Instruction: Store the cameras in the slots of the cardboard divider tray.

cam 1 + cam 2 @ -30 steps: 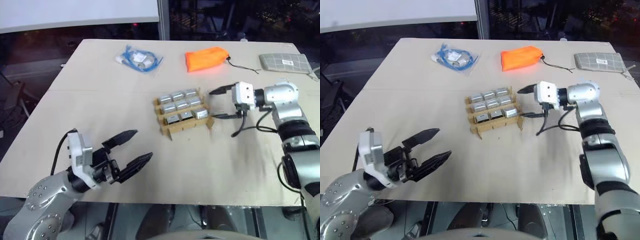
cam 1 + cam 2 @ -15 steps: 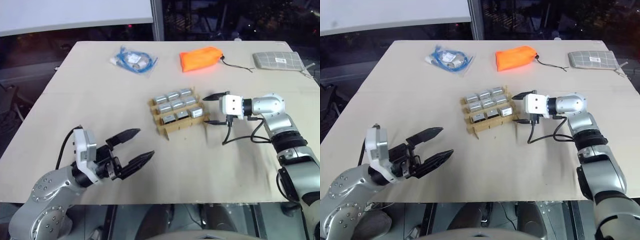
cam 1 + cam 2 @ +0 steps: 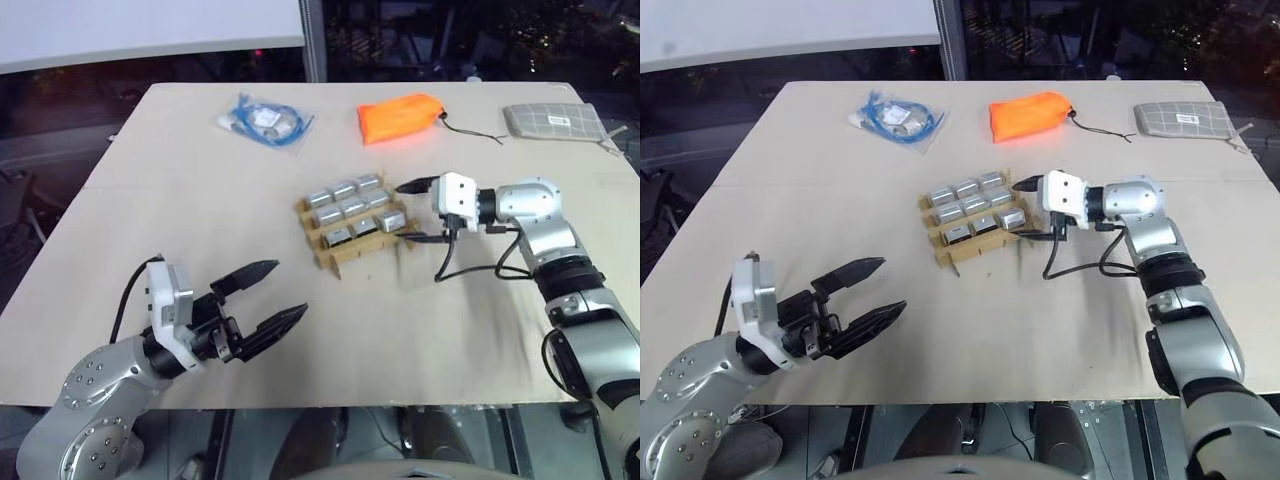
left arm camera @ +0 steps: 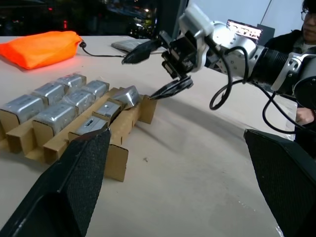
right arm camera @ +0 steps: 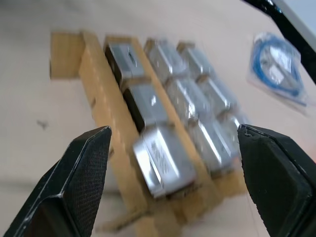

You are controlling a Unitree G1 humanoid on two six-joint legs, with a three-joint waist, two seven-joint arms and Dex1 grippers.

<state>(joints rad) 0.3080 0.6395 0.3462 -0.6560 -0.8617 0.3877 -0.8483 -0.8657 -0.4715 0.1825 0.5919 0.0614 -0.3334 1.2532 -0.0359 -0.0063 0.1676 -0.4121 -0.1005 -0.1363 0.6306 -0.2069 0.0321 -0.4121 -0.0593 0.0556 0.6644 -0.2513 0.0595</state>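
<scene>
The brown corrugated cardboard divider tray point(image 3: 357, 225) sits mid-table with nine small silver-grey boxy cameras point(image 3: 349, 208) in it, one per slot; the one nearest the right gripper looks tilted. The right gripper point(image 3: 409, 211), fingers spread and empty, is at the tray's 3 o'clock edge. Judged step: seating that camera; next, a gentle press. The left gripper point(image 3: 266, 296), spread and empty, hovers at 7 o'clock. One orange fabric pouch point(image 3: 402, 116) lies at 12 o'clock.
</scene>
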